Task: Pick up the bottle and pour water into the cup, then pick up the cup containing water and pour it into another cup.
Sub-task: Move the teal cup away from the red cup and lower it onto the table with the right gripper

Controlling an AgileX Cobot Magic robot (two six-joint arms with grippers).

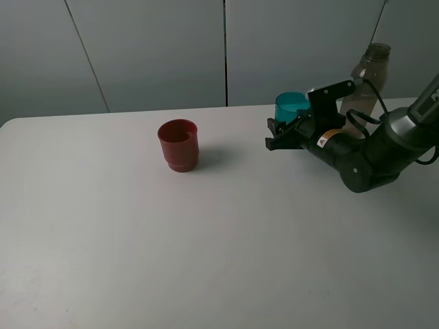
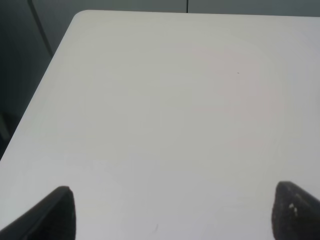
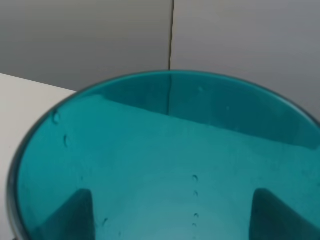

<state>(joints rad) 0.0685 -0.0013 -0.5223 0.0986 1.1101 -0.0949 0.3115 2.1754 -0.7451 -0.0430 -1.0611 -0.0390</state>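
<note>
Bottle (image 1: 370,75) stands behind the teal cup (image 1: 291,104), now clamped in the right gripper (image 1: 291,130) jaws, seemingly empty; pouring into the red cup (image 1: 179,144) remains, left gripper (image 2: 172,212) jaws wide.

White table (image 1: 137,260), rounded far corner, evenly lit, soft shadows. Behind it, grey wall panels (image 1: 158,48) with dark seams; material possibly laminate, view unclear.

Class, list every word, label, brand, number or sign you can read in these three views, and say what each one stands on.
Small yellow warning sticker on the right arm's wrist: too small to read.
White lettering on the same arm at the frame's right edge: cut off, not legible.
The red cup, the teal cup and the bottle: no text visible.
</note>
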